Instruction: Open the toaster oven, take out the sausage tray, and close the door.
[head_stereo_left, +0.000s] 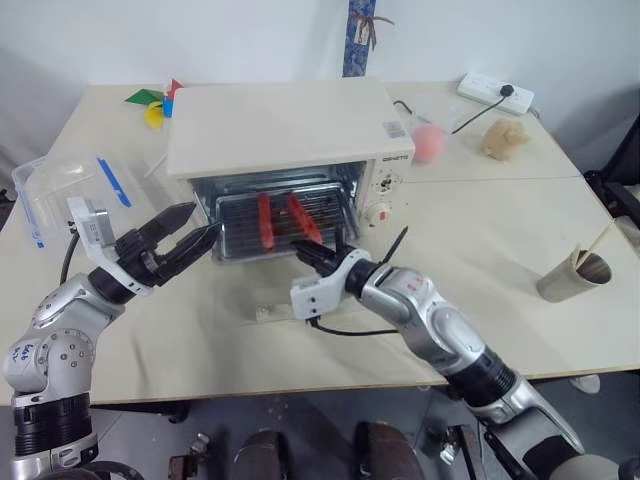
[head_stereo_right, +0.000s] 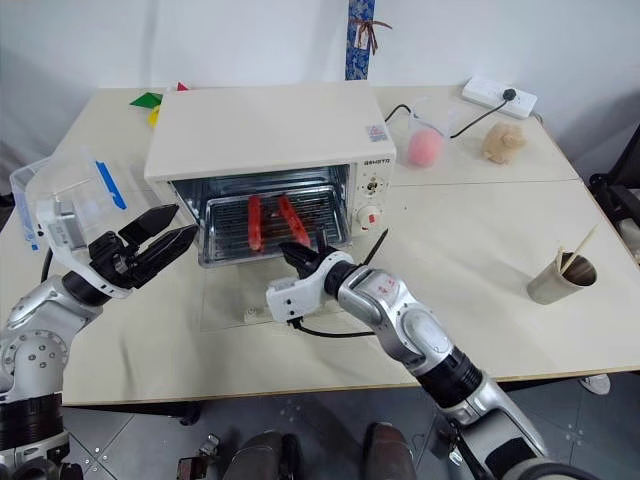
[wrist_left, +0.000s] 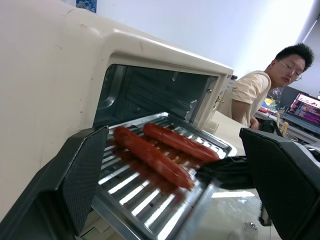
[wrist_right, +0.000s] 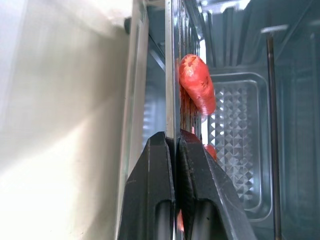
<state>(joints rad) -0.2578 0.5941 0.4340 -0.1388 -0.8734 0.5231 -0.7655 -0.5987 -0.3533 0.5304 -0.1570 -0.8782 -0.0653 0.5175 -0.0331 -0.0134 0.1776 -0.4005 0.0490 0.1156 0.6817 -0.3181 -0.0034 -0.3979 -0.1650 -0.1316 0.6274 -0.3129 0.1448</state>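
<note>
Cream table (head_stereo_left: 520, 230) against a white wall (head_stereo_left: 250, 40).

oven knob (head_stereo_left: 380, 213) markings too small

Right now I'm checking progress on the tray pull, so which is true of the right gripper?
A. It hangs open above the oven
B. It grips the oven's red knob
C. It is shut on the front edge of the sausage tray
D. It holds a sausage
C: the right gripper has its black fingers pinched on the front rim of the sausage tray, which sits in the open toaster oven.
</note>
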